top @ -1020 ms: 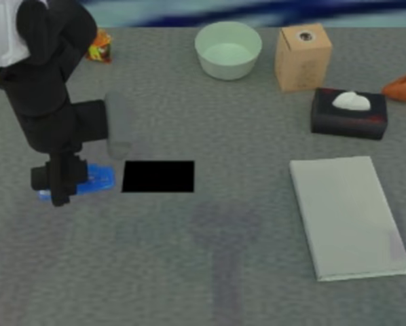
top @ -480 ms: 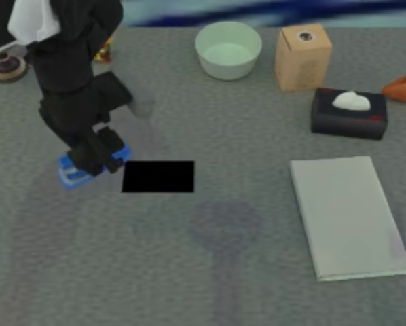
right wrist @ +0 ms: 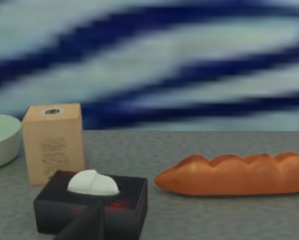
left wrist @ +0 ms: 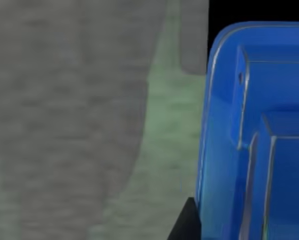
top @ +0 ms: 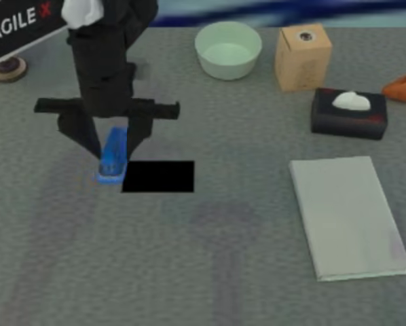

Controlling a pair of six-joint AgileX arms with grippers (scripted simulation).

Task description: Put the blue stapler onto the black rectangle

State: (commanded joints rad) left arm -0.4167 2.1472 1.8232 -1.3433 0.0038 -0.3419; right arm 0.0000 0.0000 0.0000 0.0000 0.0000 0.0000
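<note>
The blue stapler [top: 113, 161] hangs just above the table at the left edge of the black rectangle [top: 158, 176], its length running near to far. My left gripper [top: 114, 151] is shut on it from above, with its dark fingers slanting in from both sides. In the left wrist view the stapler [left wrist: 259, 140] fills one side, a dark fingertip [left wrist: 188, 226] presses against it, and a corner of the black rectangle [left wrist: 259, 10] shows beyond. My right arm is out of the top view; a dark finger [right wrist: 84, 225] shows in its wrist view.
A pale bowl [top: 228, 49] and a cardboard box [top: 303, 56] stand at the back. A black tissue box [top: 349, 112] and a bread loaf [top: 401, 87] are at the right. A grey book [top: 349, 216] lies front right. A small round object [top: 6, 68] sits far left.
My left arm has carried the stapler to the right, toward the rectangle's left edge, and turned it from lying left to right to pointing near to far.
</note>
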